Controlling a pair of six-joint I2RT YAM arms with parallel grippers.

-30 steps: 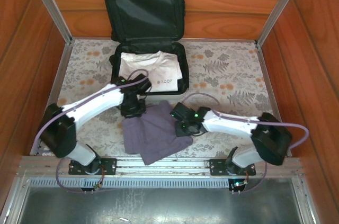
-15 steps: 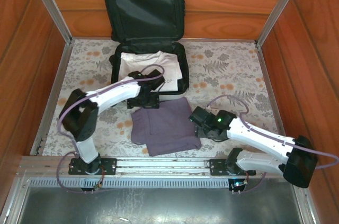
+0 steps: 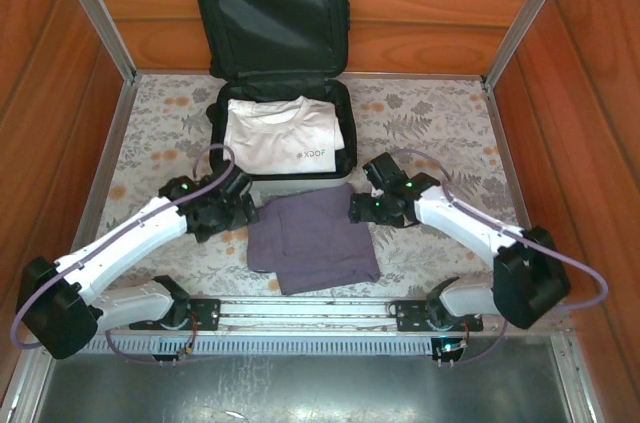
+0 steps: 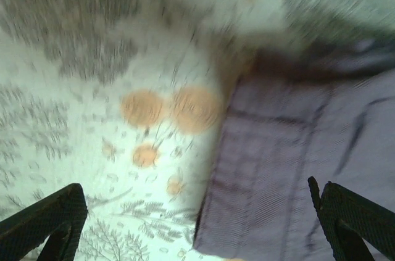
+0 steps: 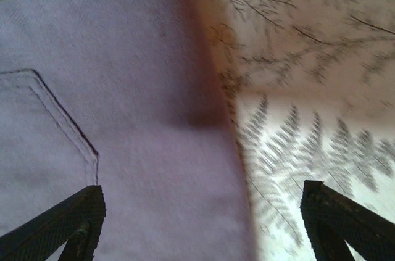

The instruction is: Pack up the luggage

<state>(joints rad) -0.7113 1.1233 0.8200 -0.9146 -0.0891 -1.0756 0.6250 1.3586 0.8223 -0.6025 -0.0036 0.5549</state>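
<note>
Luggage [image 3: 275, 13] open: lid upright against the back wall, base flat on the table [image 3: 440, 143], beyond both grippers and between them. White shirt [image 3: 280, 135] lies folded in the base. Purple cloth [image 3: 312, 238] lies flat on the table, just nearer than the luggage. Left gripper [image 3: 240, 211] at the cloth's left edge, right gripper [image 3: 357, 210] at its right edge. Both spread wide, holding nothing. The cloth's edge runs beneath each.

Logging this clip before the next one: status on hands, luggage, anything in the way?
Left hand open, right hand open, flanking the purple garment on the table. Luggage open, white shirt inside. Nothing blocking.
</note>
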